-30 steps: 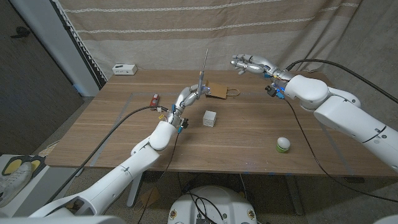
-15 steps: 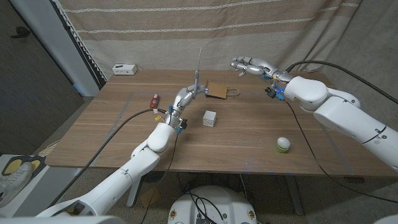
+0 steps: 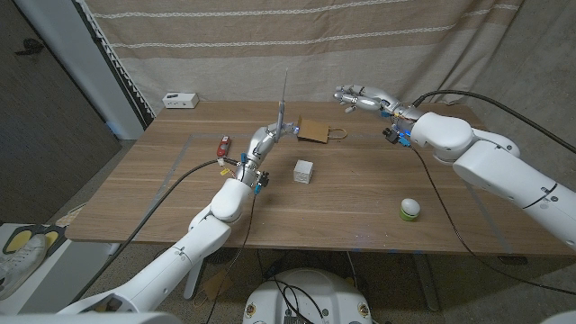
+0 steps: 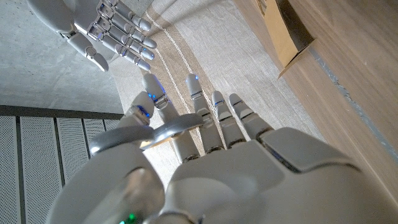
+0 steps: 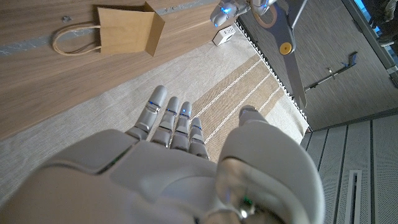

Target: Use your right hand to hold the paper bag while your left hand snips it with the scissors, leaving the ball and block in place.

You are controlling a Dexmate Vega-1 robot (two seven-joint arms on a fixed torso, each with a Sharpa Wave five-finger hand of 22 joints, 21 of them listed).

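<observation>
Left hand point(image 3: 266, 139) fingers pinch scissors point(image 3: 283, 101) (blades up) — right hand point(image 3: 358, 94) fingers spread, empty.

Flat brown paper bag point(image 3: 313, 130), scissors point(image 3: 283, 101) upright beside it.

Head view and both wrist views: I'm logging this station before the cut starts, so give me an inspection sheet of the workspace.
Surface: wooden table, with faint tape lines.
Job's things: paper bag lies flat near the far edge, handles toward the robot's right; scissors point up in the left hand; block mid-table; ball on a green ring, near right.
Clutter: small red object; white box at the far left corner.
Hands: left hand grips the scissors beside the bag; right hand hovers past the bag's handles, holding nothing.
Cables: black cables trail along both arms.
Surroundings: beige striped curtain behind; no people seen.
</observation>
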